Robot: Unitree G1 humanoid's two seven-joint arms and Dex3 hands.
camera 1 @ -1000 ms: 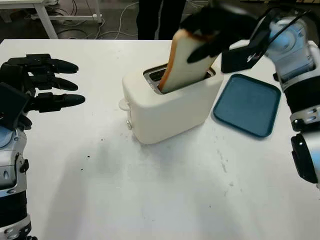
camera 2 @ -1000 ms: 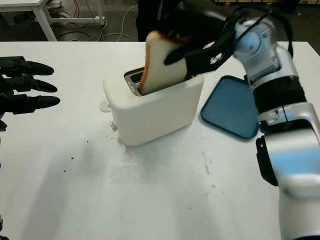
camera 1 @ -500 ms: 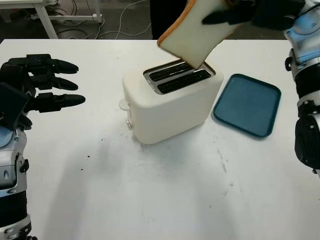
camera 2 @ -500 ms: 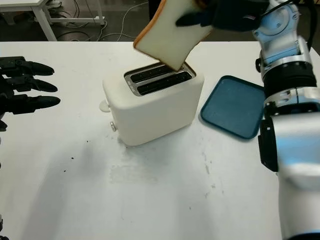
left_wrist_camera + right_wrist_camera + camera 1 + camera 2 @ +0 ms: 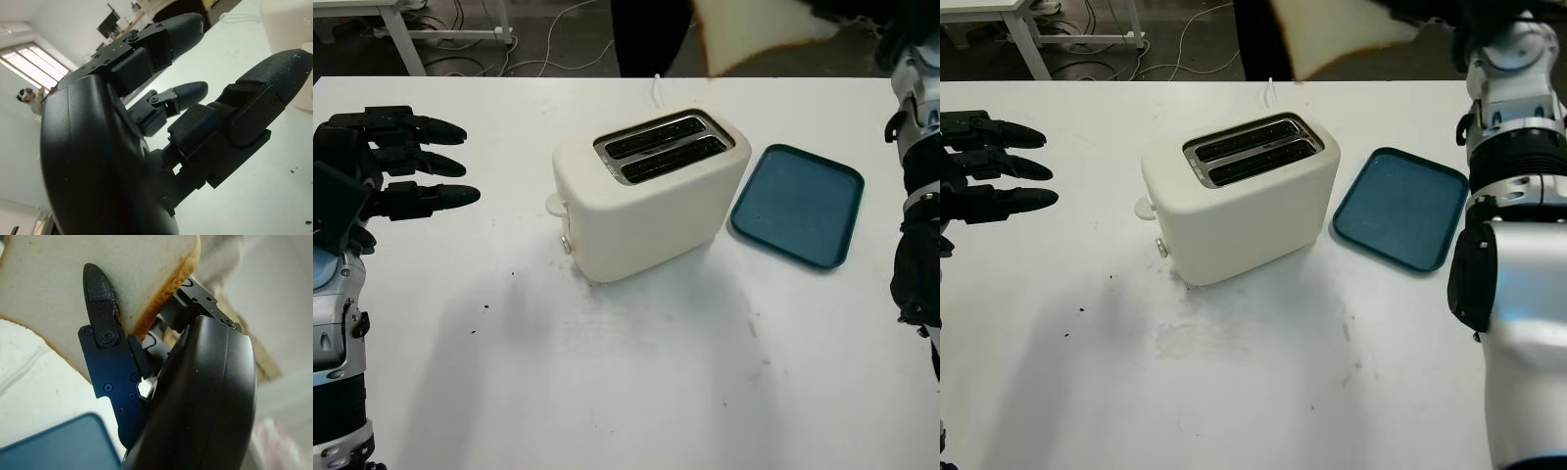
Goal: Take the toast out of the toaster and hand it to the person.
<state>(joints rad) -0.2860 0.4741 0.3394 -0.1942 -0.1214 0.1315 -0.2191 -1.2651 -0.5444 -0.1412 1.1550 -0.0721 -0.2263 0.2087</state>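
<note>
Gripping the toast [image 5: 63,279] in our right hand [image 5: 161,382], we have lifted it from just above the toaster [image 5: 646,196] to high over the worktop's [image 5: 607,372] far edge, while our open left hand [image 5: 396,162] hovers at far left.

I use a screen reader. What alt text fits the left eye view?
The right hand holds the toast high above an empty white toaster on a white table, beside a blue tray. The open left hand hovers at the table's left.
</note>
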